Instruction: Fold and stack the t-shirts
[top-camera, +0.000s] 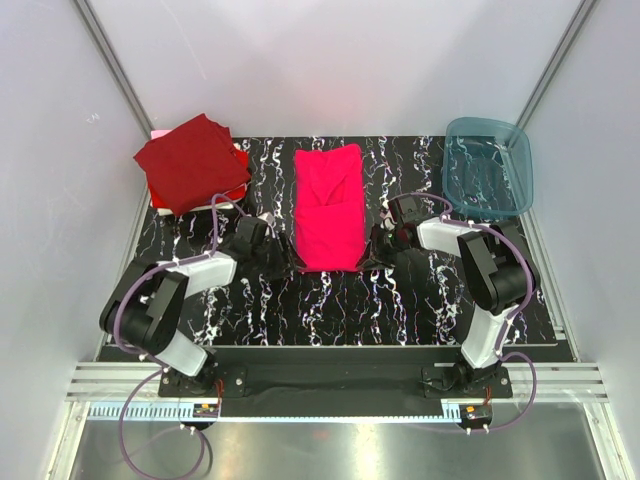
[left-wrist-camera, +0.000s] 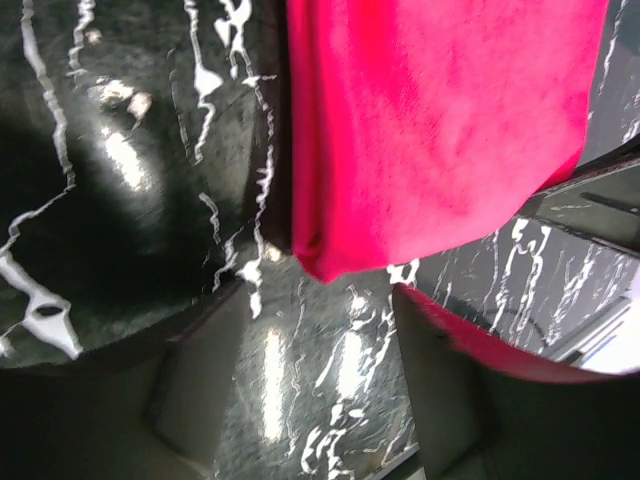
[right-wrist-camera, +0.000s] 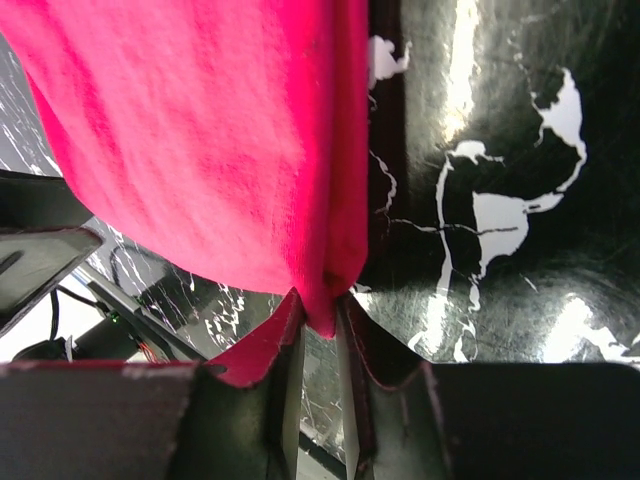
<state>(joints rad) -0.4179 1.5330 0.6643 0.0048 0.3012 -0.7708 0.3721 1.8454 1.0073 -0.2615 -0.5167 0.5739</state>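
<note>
A bright magenta-pink t-shirt (top-camera: 328, 205), folded into a long strip, lies mid-table. My left gripper (top-camera: 285, 262) is at its near left corner. In the left wrist view its jaws (left-wrist-camera: 325, 370) stand open on the table, and the shirt corner (left-wrist-camera: 320, 265) lies just ahead of the fingertips, not between them. My right gripper (top-camera: 372, 255) is at the near right corner. Its fingers (right-wrist-camera: 285, 370) have closed to a narrow gap and pinch the tip of that corner (right-wrist-camera: 325, 310). Folded t-shirts, a dark maroon one (top-camera: 192, 160) on top, are stacked at the back left.
A teal translucent bin (top-camera: 488, 165) stands at the back right corner of the black marbled mat (top-camera: 330, 310). White walls with metal rails close in the left, right and back. The arm bases sit on the rail at the near edge.
</note>
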